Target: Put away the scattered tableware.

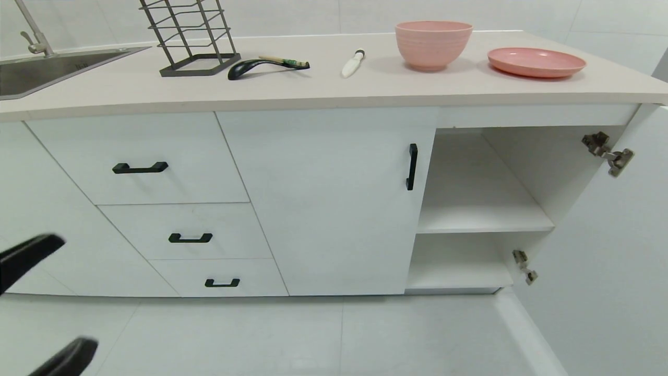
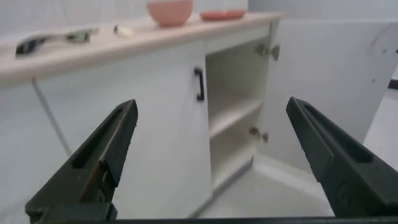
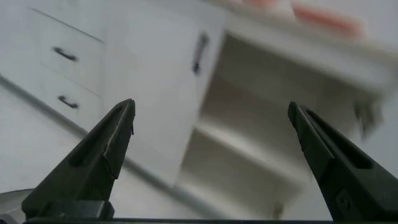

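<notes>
Gaping jaws — head view's sink (image 1: 68,67), rack (image 1: 198,64)

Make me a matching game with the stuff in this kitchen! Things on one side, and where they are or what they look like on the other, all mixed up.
Things:
1. bowl
2. plate
3. black spoon
4. right cupboard door

Clues:
a. swung wide open
b. lying next to the wire rack
c. flat and pink, nearest the right end of the counter
d. deep and pink, between the white utensil and the plate

Pairs: 1-d, 2-c, 3-b, 4-a.
</notes>
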